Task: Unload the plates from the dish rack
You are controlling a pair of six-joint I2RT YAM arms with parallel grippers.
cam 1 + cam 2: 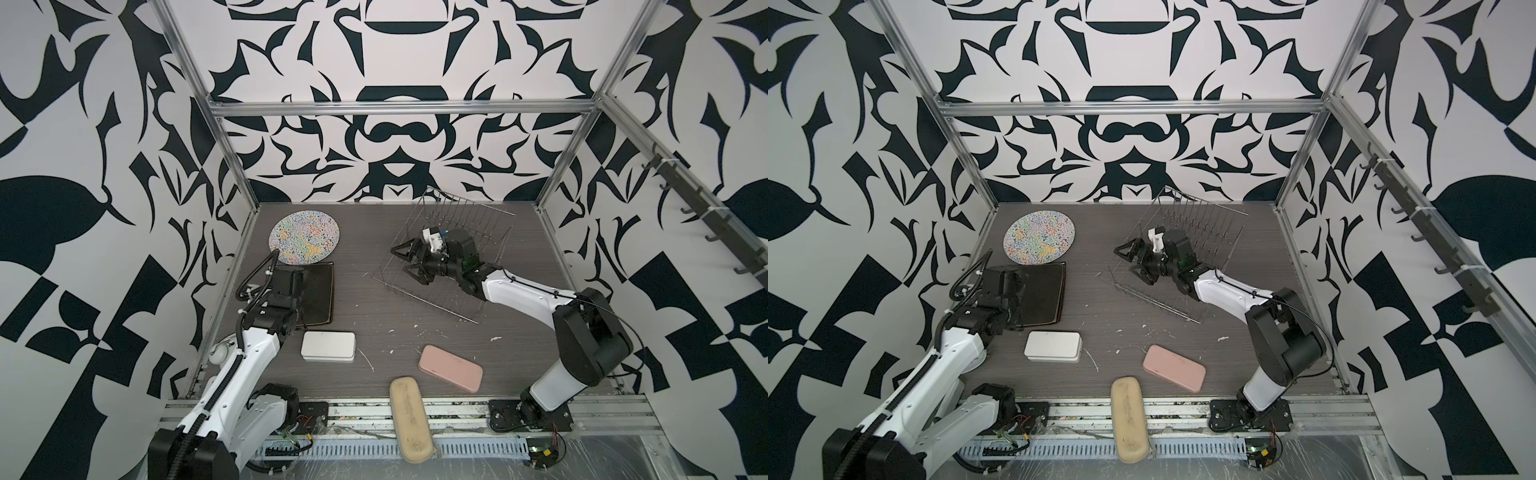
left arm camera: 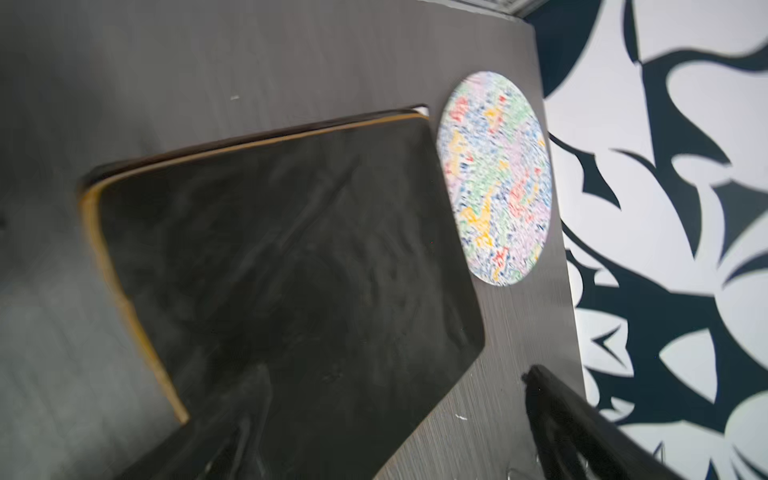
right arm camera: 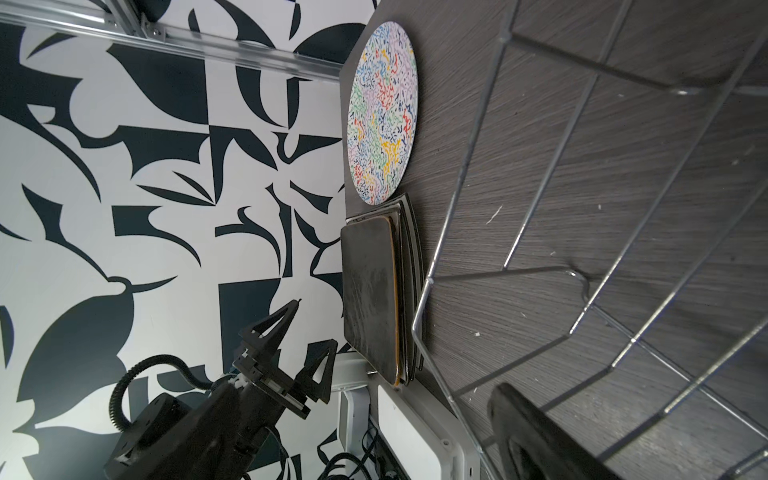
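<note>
In both top views the left arm (image 1: 249,357) rises from the front rail (image 1: 457,409) with its elbow bent. Its wrist hangs over the near-left part of a stack (image 1: 322,291) of square plates, which hides its fingers there. The right arm (image 1: 519,291) reaches low and leftward across the rack (image 1: 469,216). The right gripper (image 1: 406,262) sits at the rack's left corner, its black triangular fingers apart with nothing between them. The rack is thin silver wire with rows of upright prongs, and its far side looks lifted. The round plate (image 1: 305,237), covered in multicoloured squiggles, lies flat at back left on the grey wood-grain bench (image 1: 395,324), touching the stack's far edge. A white tin (image 1: 328,347), a pink case (image 1: 451,368) and a beige case (image 1: 411,419) lie nearer the front, the beige one overhanging the rail.

The left wrist view is blurred. The top plate (image 2: 291,270) is black with rounded corners and an ochre edge, and a white corner peeps out beneath it. The left gripper (image 2: 395,370) has its dark fingers apart, one over this plate and the other over bare bench.

In the right wrist view, rack wires (image 3: 540,199) cross the frame. Beyond them the stack (image 3: 370,299) shows several layered dark rims, all off the rack. The left gripper (image 3: 314,322) hovers beside the stack, fingers spread.
</note>
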